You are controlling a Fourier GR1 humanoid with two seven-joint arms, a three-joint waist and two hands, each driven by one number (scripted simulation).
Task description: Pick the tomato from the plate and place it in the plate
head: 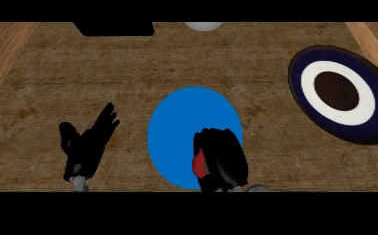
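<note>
right hand (220, 160) curls round red tomato (198, 164) over blue plate (184, 124).

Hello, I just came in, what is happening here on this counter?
The robot's right hand is curled round a red tomato, over the lower right part of a blue plate. Most of the tomato is hidden by the fingers. A second plate, dark blue with a white ring, lies at the counter's right edge with nothing on it. The left hand rests open to the left of the blue plate, fingers up.
</note>
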